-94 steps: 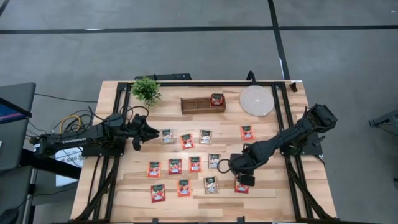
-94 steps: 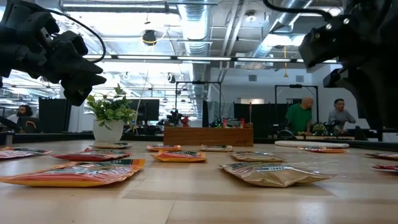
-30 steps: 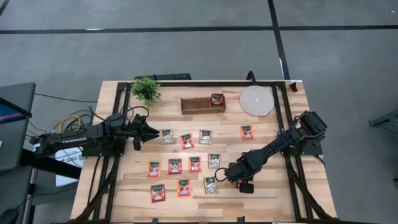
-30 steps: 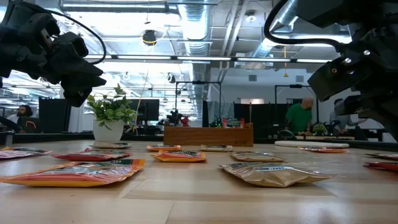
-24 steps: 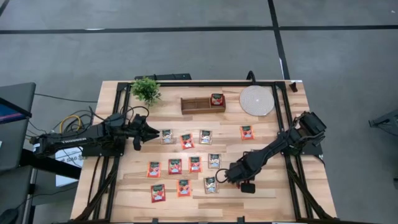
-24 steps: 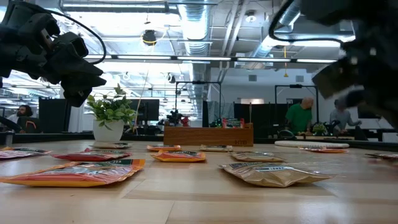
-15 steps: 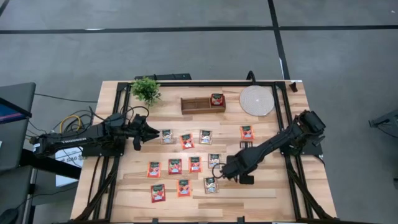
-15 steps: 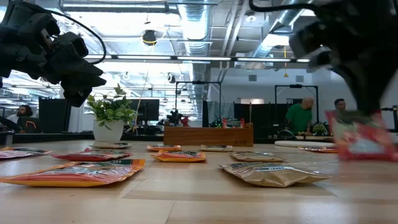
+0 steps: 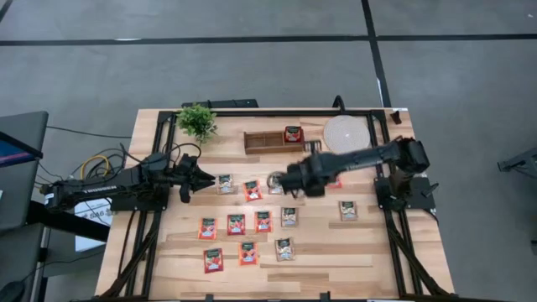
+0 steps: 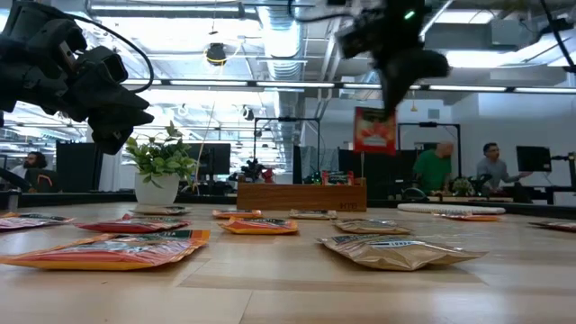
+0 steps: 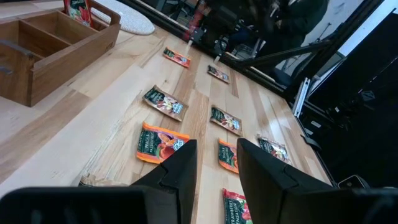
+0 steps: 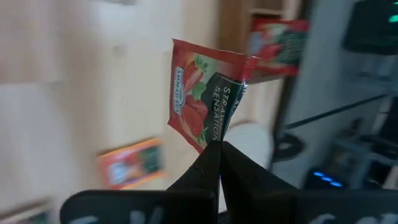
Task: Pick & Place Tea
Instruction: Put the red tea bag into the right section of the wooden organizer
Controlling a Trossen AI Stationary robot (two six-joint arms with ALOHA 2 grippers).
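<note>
Right gripper (image 12: 216,149) was pinched shut on a red strawberry tea sachet (image 12: 203,99), holding it by its upper edge so it hung upright in the air. In the low view the sachet (image 10: 373,129) was well above the tabletop, clear of everything lying flat. From above, the right gripper (image 9: 295,179) sat mid-table, just in front of the wooden tray (image 9: 262,142), with loose sachets (image 9: 263,221) lying on the near side of it. One red sachet stood in the tray's right compartment (image 9: 292,134); the other two compartments looked free. Pale disc (image 9: 346,135) lay just beyond the gripper's right. Left gripper (image 11: 216,165) hovered at the table's left edge, fingers slightly parted with a narrow gap, gripping nothing, sachets spread ahead of it.
</note>
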